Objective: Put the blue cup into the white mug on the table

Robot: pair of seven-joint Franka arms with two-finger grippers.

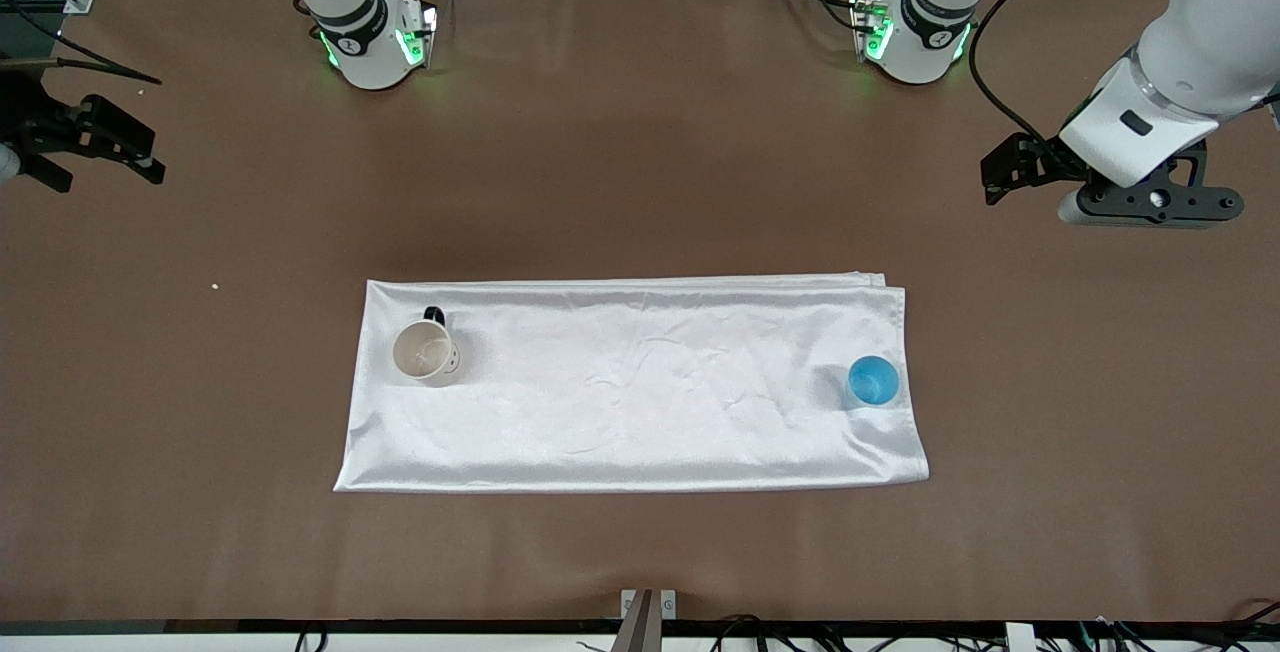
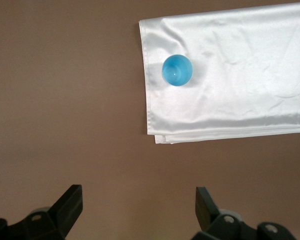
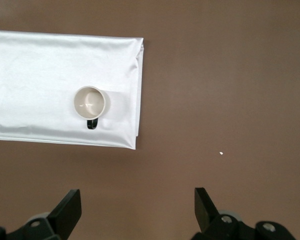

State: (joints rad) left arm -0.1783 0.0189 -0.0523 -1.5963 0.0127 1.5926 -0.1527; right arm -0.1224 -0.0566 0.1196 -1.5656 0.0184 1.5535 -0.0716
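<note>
The blue cup stands upright on a white cloth, near the cloth's edge toward the left arm's end; it also shows in the left wrist view. The white mug stands upright and empty on the same cloth toward the right arm's end, its black handle turned toward the robots; it also shows in the right wrist view. My left gripper is open and empty, up over the bare brown table beside the cloth's end. My right gripper is open and empty over bare table at the right arm's end.
The white satin cloth lies flat across the middle of the table, with a folded edge toward the robots. A small white crumb lies on the table toward the right arm's end. Both arm bases stand along the table's edge farthest from the front camera.
</note>
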